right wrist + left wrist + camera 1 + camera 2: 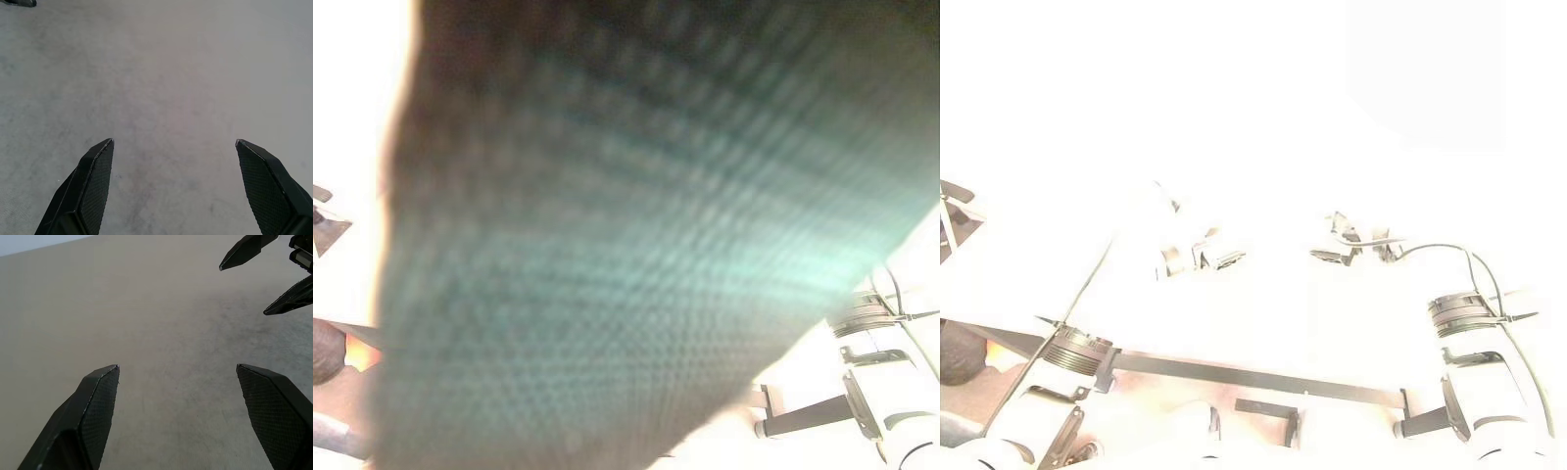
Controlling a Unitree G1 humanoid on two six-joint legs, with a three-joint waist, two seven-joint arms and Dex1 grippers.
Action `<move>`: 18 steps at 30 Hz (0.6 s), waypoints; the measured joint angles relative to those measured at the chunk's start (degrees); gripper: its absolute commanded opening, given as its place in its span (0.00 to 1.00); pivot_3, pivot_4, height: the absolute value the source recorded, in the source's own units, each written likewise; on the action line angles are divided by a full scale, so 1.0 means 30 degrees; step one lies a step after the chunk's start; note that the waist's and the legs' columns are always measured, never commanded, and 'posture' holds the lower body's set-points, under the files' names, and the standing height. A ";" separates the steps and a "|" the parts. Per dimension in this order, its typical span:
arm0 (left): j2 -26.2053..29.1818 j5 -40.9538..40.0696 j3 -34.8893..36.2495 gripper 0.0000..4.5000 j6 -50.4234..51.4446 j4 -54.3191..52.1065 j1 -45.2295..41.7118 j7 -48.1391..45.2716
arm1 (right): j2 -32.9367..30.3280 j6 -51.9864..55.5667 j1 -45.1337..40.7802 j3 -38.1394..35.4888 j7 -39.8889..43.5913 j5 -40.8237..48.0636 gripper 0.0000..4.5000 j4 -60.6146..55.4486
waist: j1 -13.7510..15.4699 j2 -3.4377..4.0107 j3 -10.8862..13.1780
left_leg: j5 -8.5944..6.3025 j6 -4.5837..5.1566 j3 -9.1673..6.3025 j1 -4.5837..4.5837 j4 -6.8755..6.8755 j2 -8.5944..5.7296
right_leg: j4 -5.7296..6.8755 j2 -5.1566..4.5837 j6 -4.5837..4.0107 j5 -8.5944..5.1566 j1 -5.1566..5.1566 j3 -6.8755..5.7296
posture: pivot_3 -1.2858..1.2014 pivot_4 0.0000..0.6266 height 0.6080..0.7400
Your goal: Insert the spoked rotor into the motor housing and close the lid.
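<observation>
The spoked rotor, the motor housing and the lid are out of view. My left gripper (177, 366) is open above a bare beige-grey tabletop (122, 303), with nothing between its black fingers. My right gripper (174, 140) is also open and empty over the same grey surface. In the right eye view the two grippers, left (1224, 258) and right (1337, 250), hang close together and point toward each other. The right gripper's spread fingertips (244, 249) show just ahead of the left one.
A blurred dark green woven surface (636, 235) hangs very close in front of the left eye. Glare washes out the table in the right eye view. A dark bar (1263, 377) runs along the near edge.
</observation>
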 measured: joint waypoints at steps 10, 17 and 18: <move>-0.0122 0.0249 0.0830 0.90 -0.0008 0.0115 -0.0087 0.0086 | 0.0032 0.0042 0.0000 -0.0002 0.0154 -0.0077 1.00 0.0040 | -0.0046 0.0002 -0.0001 | -0.0007 0.0016 0.0000 0.0002 0.0000 -0.0001 | -0.0002 -0.0001 0.0000 0.0000 0.0001 0.0001 | 0.52 0.00 1.00; -0.0401 0.0567 0.1118 0.90 -0.0041 0.0183 -0.0082 0.0106 | 0.0257 -0.0183 -0.0044 -0.0019 -0.0235 -0.0092 1.00 0.0341 | -0.0044 0.0003 -0.0002 | -0.0009 0.0022 -0.0001 0.0000 0.0000 -0.0002 | -0.0006 -0.0002 -0.0001 0.0001 0.0001 0.0000 | 0.52 0.00 1.00; -0.0490 0.0607 0.1117 0.90 -0.0045 0.0192 -0.0082 0.0108 | 0.0279 -0.0246 -0.0060 -0.0019 -0.0305 -0.0113 1.00 0.0456 | -0.0043 0.0003 -0.0002 | -0.0009 0.0022 -0.0001 0.0001 0.0000 -0.0003 | -0.0006 -0.0002 -0.0001 0.0001 0.0000 0.0000 | 0.52 0.00 1.00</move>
